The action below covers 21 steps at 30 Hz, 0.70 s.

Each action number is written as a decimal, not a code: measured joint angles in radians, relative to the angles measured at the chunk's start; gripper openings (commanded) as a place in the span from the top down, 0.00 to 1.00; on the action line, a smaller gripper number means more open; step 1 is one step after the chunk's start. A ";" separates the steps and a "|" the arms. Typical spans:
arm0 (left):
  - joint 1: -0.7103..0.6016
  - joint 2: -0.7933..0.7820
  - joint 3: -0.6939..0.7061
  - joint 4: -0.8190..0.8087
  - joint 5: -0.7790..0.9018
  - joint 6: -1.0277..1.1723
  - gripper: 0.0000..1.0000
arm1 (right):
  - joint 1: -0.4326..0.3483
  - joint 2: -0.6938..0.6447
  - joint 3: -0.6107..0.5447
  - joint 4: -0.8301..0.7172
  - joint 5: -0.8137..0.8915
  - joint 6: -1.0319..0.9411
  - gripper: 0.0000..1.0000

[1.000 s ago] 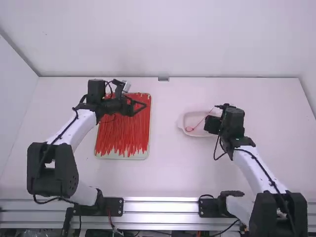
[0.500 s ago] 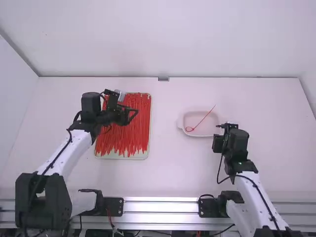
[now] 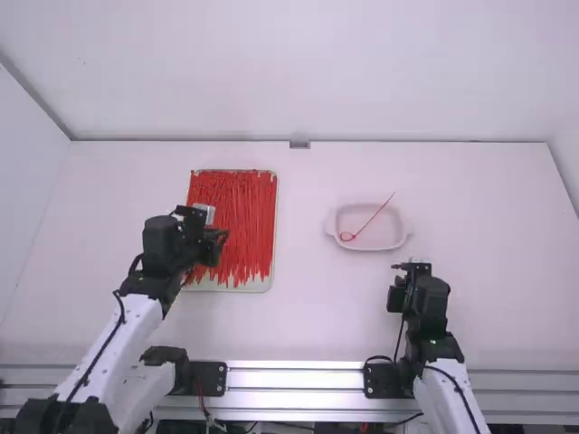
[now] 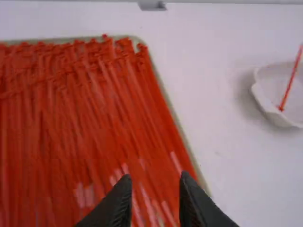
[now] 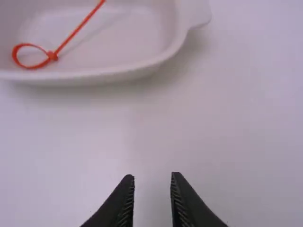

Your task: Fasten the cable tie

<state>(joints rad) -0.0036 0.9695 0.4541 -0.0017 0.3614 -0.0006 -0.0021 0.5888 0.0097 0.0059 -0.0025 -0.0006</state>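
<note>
Right gripper [image 5: 152,196], fingers narrowly parted and empty, hangs just on the near side of the white dish [image 5: 142,61] (the side toward the arm bases). In that dish lies the red cable tie [image 5: 75,31], closed into a small loop, its tail poking past the far rim. Left gripper [image 4: 152,201], likewise slightly parted and holding nothing, hovers well to the dish's left, over the loose red ties [image 4: 71,104].

Loose cable ties [image 3: 231,226] were smooth red plastic, as was the looped cable tie [image 5: 51,56]. Dish [image 5: 142,61] was smooth, glossy white. Table [image 5: 227,118] was matt white. Right gripper [image 5: 149,191] fingers [image 5: 124,203] were matt black with ribbed inner faces.
</note>
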 measured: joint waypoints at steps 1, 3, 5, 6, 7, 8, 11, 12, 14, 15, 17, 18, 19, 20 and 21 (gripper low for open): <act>0.000 -0.023 -0.023 0.000 -0.023 -0.001 0.82 | 0.000 -0.023 0.000 0.000 0.000 -0.001 0.86; 0.000 -0.062 -0.061 0.000 -0.058 0.000 0.86 | 0.000 -0.060 0.000 0.000 -0.002 -0.001 0.90; 0.000 -0.121 -0.117 0.000 -0.113 0.000 0.91 | 0.000 -0.114 0.000 0.001 0.001 -0.002 0.94; 0.000 -0.153 -0.148 0.000 -0.141 -0.001 0.94 | 0.000 -0.138 0.000 0.001 -0.001 -0.003 0.97; 0.000 -0.163 -0.158 0.000 -0.151 -0.001 0.95 | 0.000 -0.147 0.000 0.001 0.000 -0.002 0.98; 0.000 -0.190 -0.184 0.000 -0.177 0.000 0.97 | 0.000 -0.169 0.000 0.002 0.002 -0.001 1.00; 0.000 -0.252 -0.246 0.000 -0.240 0.000 1.00 | 0.000 -0.220 0.000 0.002 0.000 -0.003 1.00; 0.000 -0.278 -0.272 0.000 -0.267 0.000 1.00 | 0.000 -0.242 0.000 0.002 -0.001 -0.003 1.00; 0.000 -0.323 -0.314 0.000 -0.303 0.000 1.00 | 0.000 -0.278 0.000 0.002 0.000 -0.001 1.00; 0.000 -0.334 -0.325 0.000 -0.311 0.000 1.00 | 0.000 -0.288 0.000 0.002 -0.001 0.000 1.00; 0.000 -0.377 -0.366 0.000 -0.329 0.000 1.00 | 0.000 -0.321 0.000 0.002 0.000 -0.004 1.00; 0.000 -0.385 -0.375 0.000 -0.331 0.000 1.00 | 0.000 -0.328 0.000 0.002 0.000 -0.004 1.00; 0.000 -0.407 -0.397 0.000 -0.338 0.000 1.00 | 0.000 -0.345 0.000 0.002 0.002 -0.003 1.00; 0.000 -0.427 -0.417 0.000 -0.341 0.000 1.00 | 0.000 -0.360 0.000 0.002 -0.001 -0.003 1.00; 0.000 -0.446 -0.435 -0.001 -0.345 0.000 1.00 | 0.000 -0.375 0.000 0.002 0.002 -0.004 1.00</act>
<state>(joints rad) -0.0036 0.5236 0.0196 -0.0029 0.0166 -0.0010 -0.0021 0.2138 0.0097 0.0078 -0.0006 -0.0044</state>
